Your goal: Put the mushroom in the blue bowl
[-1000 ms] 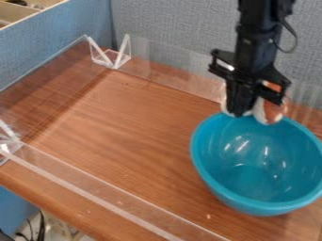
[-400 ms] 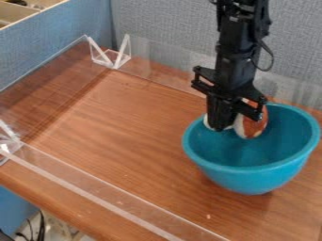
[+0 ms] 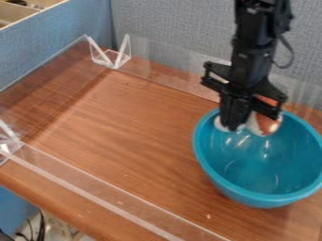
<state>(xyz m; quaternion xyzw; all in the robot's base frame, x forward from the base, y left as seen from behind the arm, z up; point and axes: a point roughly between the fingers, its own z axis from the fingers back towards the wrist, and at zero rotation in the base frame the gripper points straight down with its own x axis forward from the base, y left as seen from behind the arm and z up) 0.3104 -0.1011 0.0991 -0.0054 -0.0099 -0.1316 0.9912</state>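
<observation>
Over the far side of the blue bowl [image 3: 246, 174], the black end effector [image 3: 250, 117] points straight down, its fingers closed on the mushroom [image 3: 265, 123]. The reddish-brown cap shows at the fingertips, just above the bowl's inner wall and back rim. That bowl sits at the right end of the wooden worktop [image 3: 113, 122], which has a low clear barrier [image 3: 63, 68] round its edges.

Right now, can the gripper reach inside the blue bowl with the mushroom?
Probably yes: the gripper, shut on the mushroom, hangs over the far side of the blue bowl, with nothing between.
</observation>
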